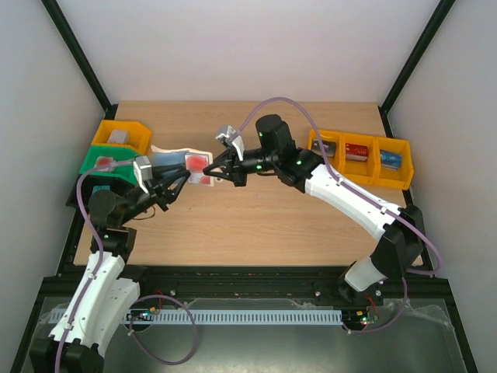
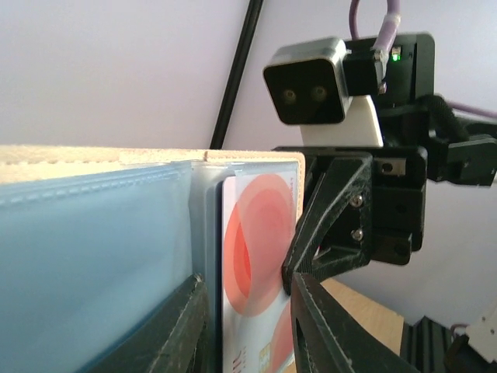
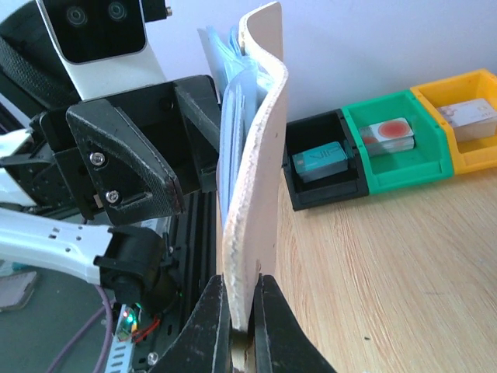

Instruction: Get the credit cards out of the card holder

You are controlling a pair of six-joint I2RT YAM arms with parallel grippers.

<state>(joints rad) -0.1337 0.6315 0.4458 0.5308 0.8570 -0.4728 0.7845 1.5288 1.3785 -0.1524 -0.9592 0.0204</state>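
Beige, floppy card holder [image 3: 256, 171] bends where the right gripper [image 3: 242, 311] pinches its cover tight. The left gripper [image 2: 247, 311] straddles the red card [image 2: 256, 256], contact unclear. That card is probably stiff and slick, best gripped by its exposed edge.

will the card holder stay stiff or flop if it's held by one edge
Probably floppy: the card holder cover bows above where the right gripper pinches it. Likely light for its size, since the cover looks thin edge-on. The glossy red card may slide out easily.

The right gripper [image 3: 242, 315] is pinching the near edge of the pale beige, blue-lined folding card holder [image 3: 252, 179], with black, green and yellow plastic bins [image 3: 396, 175] sitting behind.
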